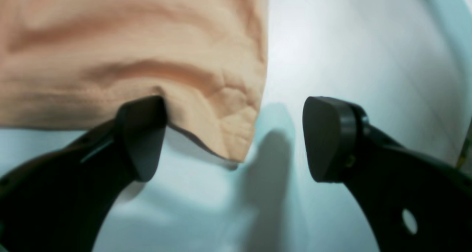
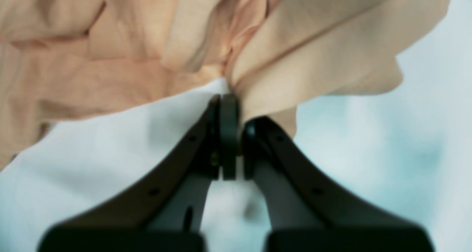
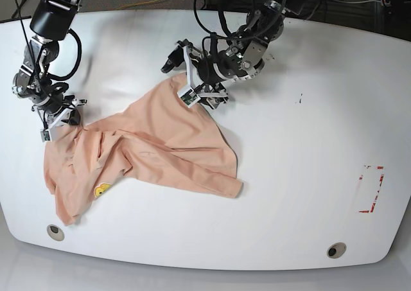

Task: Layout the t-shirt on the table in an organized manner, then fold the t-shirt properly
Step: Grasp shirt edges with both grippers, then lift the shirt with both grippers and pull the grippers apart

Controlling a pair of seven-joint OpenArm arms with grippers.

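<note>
T-shirt (image 3: 160, 143) crumpled on table (image 3: 289, 143) | right end effector (image 2: 230, 108) clamps cloth | left end effector (image 1: 234, 137) wide apart, empty

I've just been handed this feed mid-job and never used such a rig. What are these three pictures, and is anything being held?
Two robot arms work over a large white table. The wide picture looks down from the base; the other two come from cameras on each wrist, looking along the pincers. A crumpled peach-pink cotton t-shirt with a small yellow smiley print lies spread on the table. The right pincer, on the wide picture's left, is shut on a bunched fold of the shirt. The left pincer, on the wide picture's right, stands open at a shirt corner, one finger against the cloth, gripping nothing.
</note>
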